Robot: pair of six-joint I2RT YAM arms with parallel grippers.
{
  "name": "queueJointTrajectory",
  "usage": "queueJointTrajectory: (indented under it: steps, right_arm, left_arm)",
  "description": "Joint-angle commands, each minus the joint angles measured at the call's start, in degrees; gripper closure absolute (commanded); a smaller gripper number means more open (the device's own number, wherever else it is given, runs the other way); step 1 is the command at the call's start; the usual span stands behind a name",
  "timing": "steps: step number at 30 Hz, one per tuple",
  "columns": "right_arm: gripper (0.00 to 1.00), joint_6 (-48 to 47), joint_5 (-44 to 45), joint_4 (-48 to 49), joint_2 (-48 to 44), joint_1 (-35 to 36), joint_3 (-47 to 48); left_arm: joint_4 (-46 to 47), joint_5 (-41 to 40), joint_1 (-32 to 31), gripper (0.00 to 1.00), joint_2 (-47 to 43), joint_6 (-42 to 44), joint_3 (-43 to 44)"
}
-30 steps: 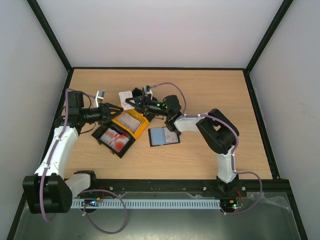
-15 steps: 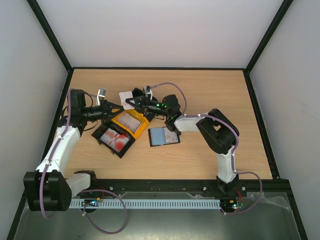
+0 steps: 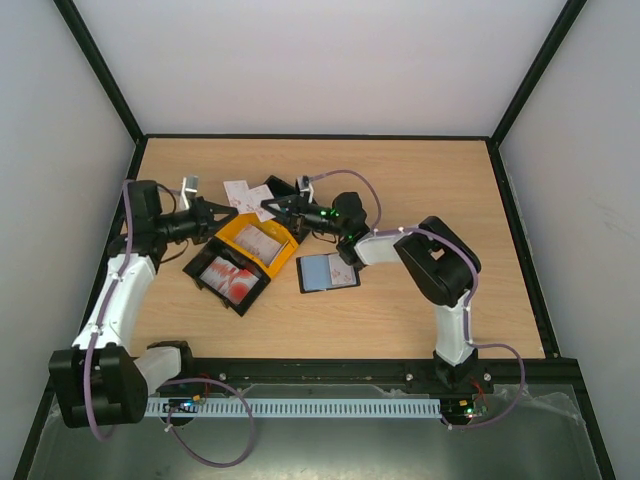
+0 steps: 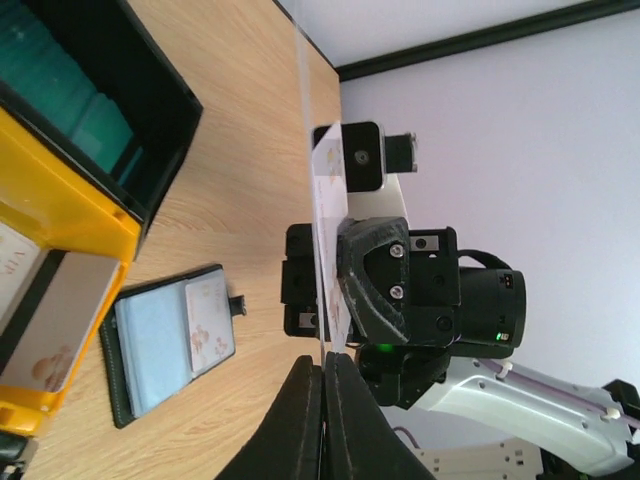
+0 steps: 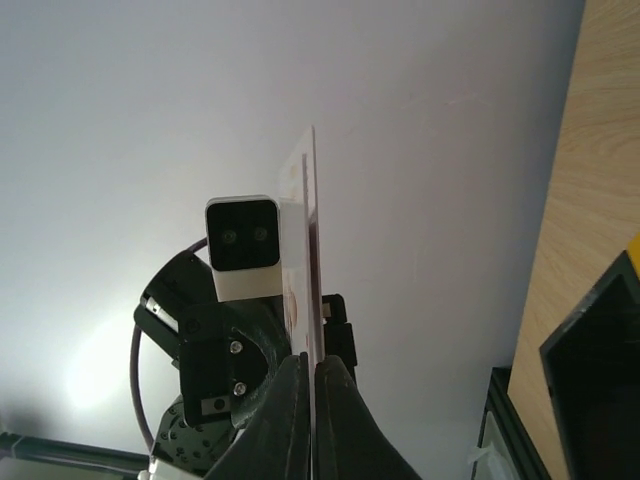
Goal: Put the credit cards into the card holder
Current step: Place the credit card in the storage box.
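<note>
Two pale white-pink credit cards are held on edge above the trays, one in each gripper. My left gripper (image 3: pixel 228 211) is shut on one card; in the left wrist view the card (image 4: pixel 318 200) runs edge-on down into the closed jaws (image 4: pixel 323 358). My right gripper (image 3: pixel 268 206) is shut on the other card; its wrist view shows the card (image 5: pixel 315 240) edge-on in its jaws (image 5: pixel 316 358). The black card holder (image 3: pixel 312 273) lies open on the table, blue inside, with one pale card (image 3: pixel 345 272) in it. It also shows in the left wrist view (image 4: pixel 150 350).
A yellow tray (image 3: pixel 280 262) holds pale cards. A black tray (image 3: pixel 228 280) in front of it holds red-and-white cards. Another black tray (image 4: pixel 150 110) with teal cards (image 4: pixel 60 80) sits behind the grippers. Black frame rails edge the table.
The two cards have slid apart, one left and one right. My left arm drew back a little to the left with one, and the right gripper moved a little to the right with the other.
</note>
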Motion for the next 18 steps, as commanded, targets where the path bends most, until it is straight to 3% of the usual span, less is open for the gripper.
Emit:
queueJointTrajectory:
  steps: [1,5,8,10,15,18]
  right_arm:
    - [0.98,-1.2,-0.3,2.7,-1.7,-0.9,-1.2]
    - [0.98,-4.6,0.0,-0.8,-2.8,-1.4,-2.9]
    - [0.98,-12.1,0.8,-11.2,-4.8,-1.3,-3.8]
    - [0.98,-19.5,2.0,-22.1,-6.4,-0.7,-3.1]
    - [0.98,-43.0,10.5,-55.2,-6.3,3.9,5.5]
    - [0.98,-49.0,16.5,-65.7,-4.2,6.4,10.5]
  left_arm:
    - [-5.0,-1.2,2.5,0.98,-1.6,3.4,0.7]
    - [-13.6,-6.3,5.7,0.97,-1.5,10.3,3.9]
    - [-21.2,-18.3,6.4,0.98,-1.7,15.6,7.5]
    - [-22.7,-21.1,6.4,0.98,-2.1,17.2,8.3]
    - [-20.4,-16.8,4.6,0.98,-2.0,17.1,6.9]
    - [-20.4,-17.1,3.1,0.98,-1.9,17.6,6.8]
